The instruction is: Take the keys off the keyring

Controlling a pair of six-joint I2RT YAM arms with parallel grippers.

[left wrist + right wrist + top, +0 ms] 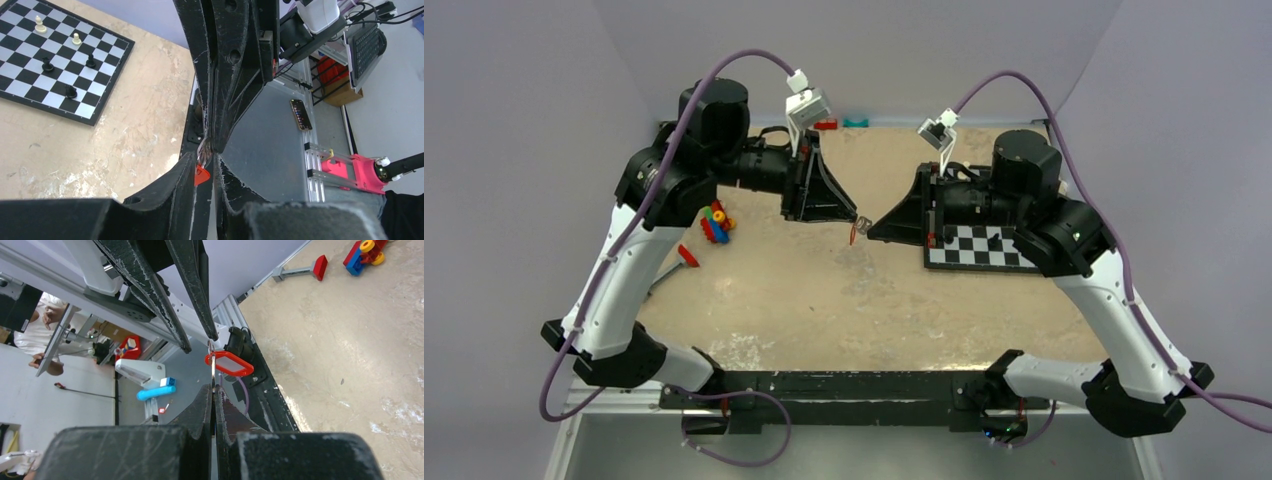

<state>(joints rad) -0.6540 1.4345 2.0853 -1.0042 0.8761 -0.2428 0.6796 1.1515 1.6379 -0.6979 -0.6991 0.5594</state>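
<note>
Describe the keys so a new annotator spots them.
At table centre, the left gripper and right gripper meet tip to tip. The keys hang between the tips: a tiny red tag on a silvery keyring, aloft, whereas the red-ended bar and toy bricks lie on the table.
</note>
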